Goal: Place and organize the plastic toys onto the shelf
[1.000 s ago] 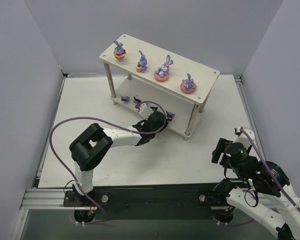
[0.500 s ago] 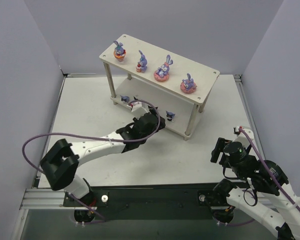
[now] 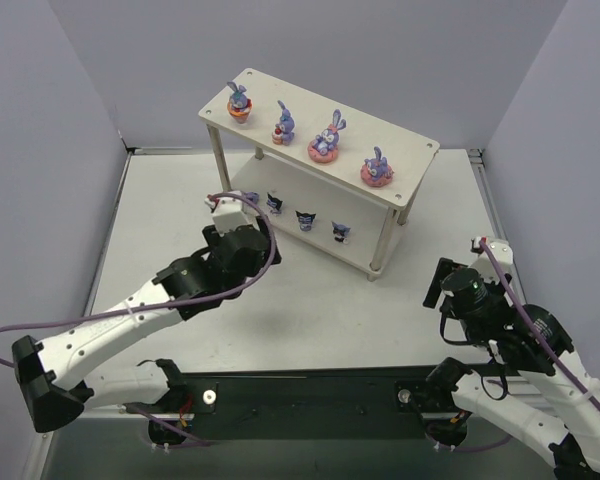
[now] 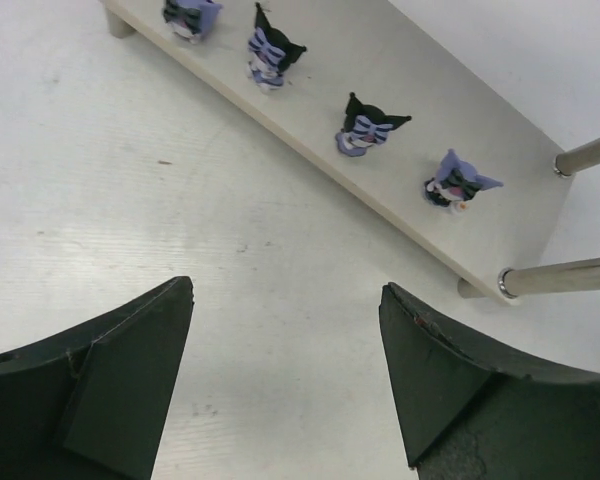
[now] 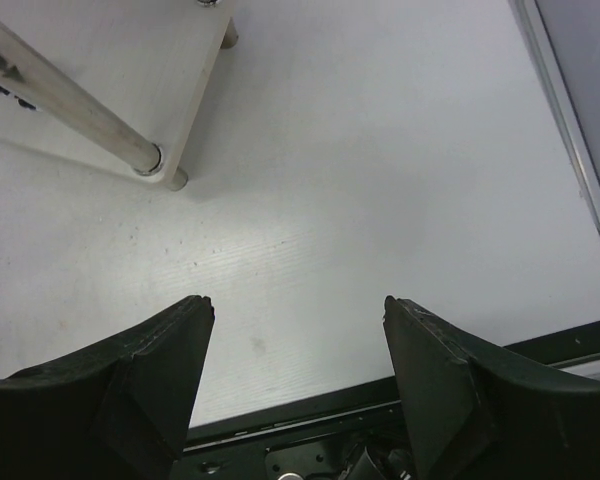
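The shelf point(image 3: 405, 152) stands at the back of the table. Four purple rabbits sit along its top board, from the left one point(image 3: 239, 100) to the right one point(image 3: 376, 168). Four dark blue figures stand in a row on the lower board point(image 4: 410, 70); the third point(image 4: 367, 126) and fourth point(image 4: 458, 182) are nearest my left gripper. My left gripper point(image 4: 285, 290) is open and empty, hovering over the table in front of the lower board, apart from the figures. My right gripper point(image 5: 298, 300) is open and empty, near the table's front right, short of the shelf's corner leg point(image 5: 75, 102).
White table surface point(image 3: 310, 300) lies between the arms and the shelf. Purple cables point(image 3: 130, 312) loop off the left arm. A black rail point(image 3: 310, 385) runs along the near edge. Grey walls close in at both sides and behind.
My left gripper has opened and drawn back left and toward the near edge from under the shelf's top board. A dark blue figure now stands where it was. The right arm has barely shifted.
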{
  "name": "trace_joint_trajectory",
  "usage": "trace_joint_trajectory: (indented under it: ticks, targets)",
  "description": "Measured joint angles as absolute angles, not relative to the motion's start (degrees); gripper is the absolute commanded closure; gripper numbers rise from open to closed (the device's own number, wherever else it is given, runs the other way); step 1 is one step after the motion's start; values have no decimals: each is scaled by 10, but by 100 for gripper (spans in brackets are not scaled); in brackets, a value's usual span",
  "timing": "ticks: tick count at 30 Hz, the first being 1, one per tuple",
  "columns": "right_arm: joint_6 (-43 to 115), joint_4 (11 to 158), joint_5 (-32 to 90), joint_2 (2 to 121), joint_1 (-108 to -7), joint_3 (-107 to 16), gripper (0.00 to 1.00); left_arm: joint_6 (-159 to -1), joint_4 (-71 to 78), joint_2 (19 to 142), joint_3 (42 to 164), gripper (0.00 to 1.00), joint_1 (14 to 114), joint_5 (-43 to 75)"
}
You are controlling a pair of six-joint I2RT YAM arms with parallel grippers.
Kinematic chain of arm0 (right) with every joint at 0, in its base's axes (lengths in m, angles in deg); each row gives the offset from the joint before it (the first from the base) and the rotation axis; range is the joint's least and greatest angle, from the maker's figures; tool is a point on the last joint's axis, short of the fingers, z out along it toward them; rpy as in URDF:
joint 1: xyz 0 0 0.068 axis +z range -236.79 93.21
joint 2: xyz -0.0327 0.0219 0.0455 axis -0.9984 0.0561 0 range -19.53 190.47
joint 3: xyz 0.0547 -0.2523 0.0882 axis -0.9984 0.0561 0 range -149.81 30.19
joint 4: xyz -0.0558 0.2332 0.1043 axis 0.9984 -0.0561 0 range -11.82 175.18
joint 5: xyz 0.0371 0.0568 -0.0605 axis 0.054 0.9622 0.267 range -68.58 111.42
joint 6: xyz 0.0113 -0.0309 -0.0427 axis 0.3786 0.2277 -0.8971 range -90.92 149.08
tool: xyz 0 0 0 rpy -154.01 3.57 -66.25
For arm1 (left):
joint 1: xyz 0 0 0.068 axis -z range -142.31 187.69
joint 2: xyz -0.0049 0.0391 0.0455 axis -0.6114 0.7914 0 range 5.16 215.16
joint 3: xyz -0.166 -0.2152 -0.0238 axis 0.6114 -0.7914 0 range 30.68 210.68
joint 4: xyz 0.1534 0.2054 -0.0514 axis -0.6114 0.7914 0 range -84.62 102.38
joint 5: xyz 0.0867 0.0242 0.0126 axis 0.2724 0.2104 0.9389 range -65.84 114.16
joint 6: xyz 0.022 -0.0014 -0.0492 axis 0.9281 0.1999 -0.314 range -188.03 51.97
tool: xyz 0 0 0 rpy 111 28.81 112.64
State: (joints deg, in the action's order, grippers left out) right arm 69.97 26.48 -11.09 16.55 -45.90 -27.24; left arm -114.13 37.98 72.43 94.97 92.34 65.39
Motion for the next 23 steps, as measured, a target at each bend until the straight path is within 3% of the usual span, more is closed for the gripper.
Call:
trace_joint_trajectory:
  ticks: [10, 23]
  targets:
    - [694, 277, -159, 190, -459, -306, 29, -1050, 400, 548, 893, 8, 920, 700]
    - [705, 278, -159, 191, -460, -306, 29, -1001, 403, 544, 893, 7, 919, 709]
